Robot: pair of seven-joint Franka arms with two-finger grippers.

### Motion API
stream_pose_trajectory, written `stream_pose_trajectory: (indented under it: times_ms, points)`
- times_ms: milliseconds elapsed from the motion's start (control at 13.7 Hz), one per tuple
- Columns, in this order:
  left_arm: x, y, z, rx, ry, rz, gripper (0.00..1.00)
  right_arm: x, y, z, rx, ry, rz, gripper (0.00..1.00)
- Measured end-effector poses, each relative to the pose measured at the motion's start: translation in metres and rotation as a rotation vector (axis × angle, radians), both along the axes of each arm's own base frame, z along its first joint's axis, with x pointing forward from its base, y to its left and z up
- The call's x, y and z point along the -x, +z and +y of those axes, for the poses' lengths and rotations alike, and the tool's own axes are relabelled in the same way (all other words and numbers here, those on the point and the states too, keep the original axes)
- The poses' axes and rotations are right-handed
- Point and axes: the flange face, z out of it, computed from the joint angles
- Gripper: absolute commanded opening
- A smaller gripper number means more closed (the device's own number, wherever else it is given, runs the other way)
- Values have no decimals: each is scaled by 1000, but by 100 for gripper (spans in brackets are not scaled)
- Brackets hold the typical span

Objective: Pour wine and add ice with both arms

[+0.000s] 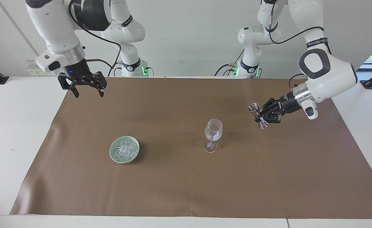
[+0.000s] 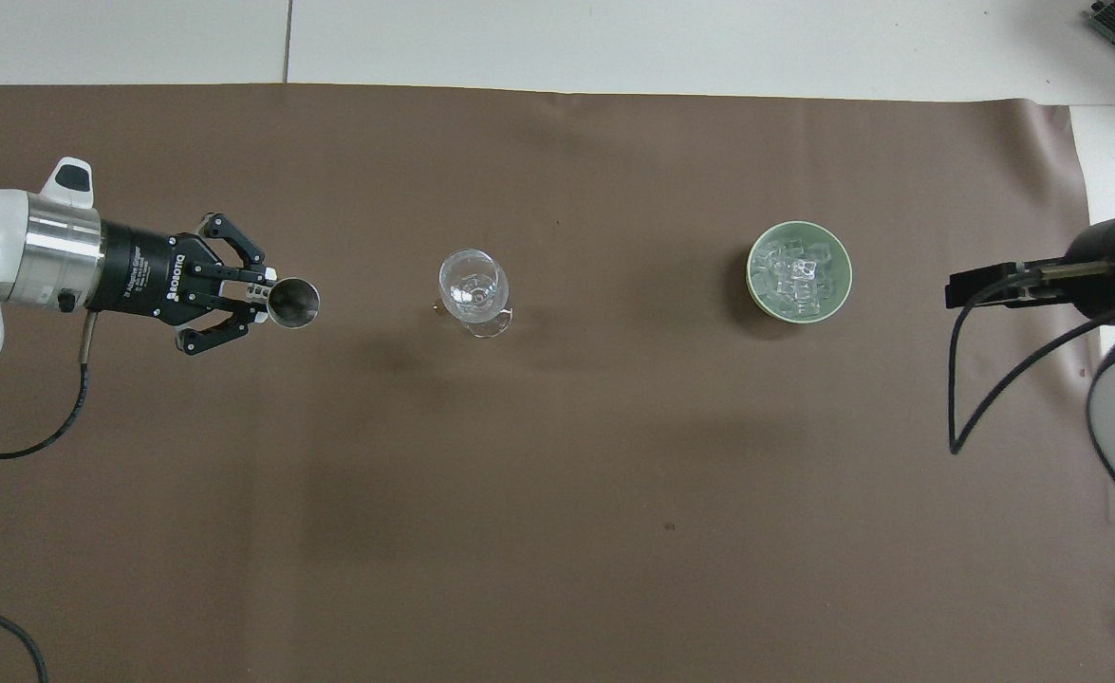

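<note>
Now left gripper point(image 1: 261, 116) pinching jigger point(image 1: 258, 115) upright beside wine glass point(image 1: 213, 134); right gripper point(image 1: 87, 91) spread, well apart from glass.

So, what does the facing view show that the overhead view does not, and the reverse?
Only the facing view shows the arm bases and the right gripper open, up over the mat's corner at the right arm's end.

Only the overhead view looks down into the jigger's cup and the wine glass.

Both show the left gripper shut on the jigger, held over the brown mat, and the ice in the green bowl, which sits toward the right arm's end.
</note>
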Motion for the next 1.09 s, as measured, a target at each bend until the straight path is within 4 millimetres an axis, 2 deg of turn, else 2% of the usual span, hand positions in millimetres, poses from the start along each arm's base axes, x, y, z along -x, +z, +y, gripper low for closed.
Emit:
stream_pose_trajectory:
  times_ms: [146,218,437,583,801,947,1092]
  points:
    - [3,-17,27,44,12,55,0,-16,-53,22,1,2,-12,100]
    - [3,-26,40,68,23,77,0,-26,-80,27,4,0,-19,100]
    - [0,-51,72,120,72,122,0,-53,-142,26,14,-6,-47,100]
    - [-1,-60,79,147,99,136,0,-61,-161,26,17,-7,-56,100]
    - [-3,-76,88,206,152,164,0,-66,-171,27,18,-11,-71,100]
    - [-4,-97,106,236,198,197,0,-67,-178,29,16,-29,-66,100]
    - [-6,-117,121,271,254,239,0,-72,-189,39,9,-47,-95,100]
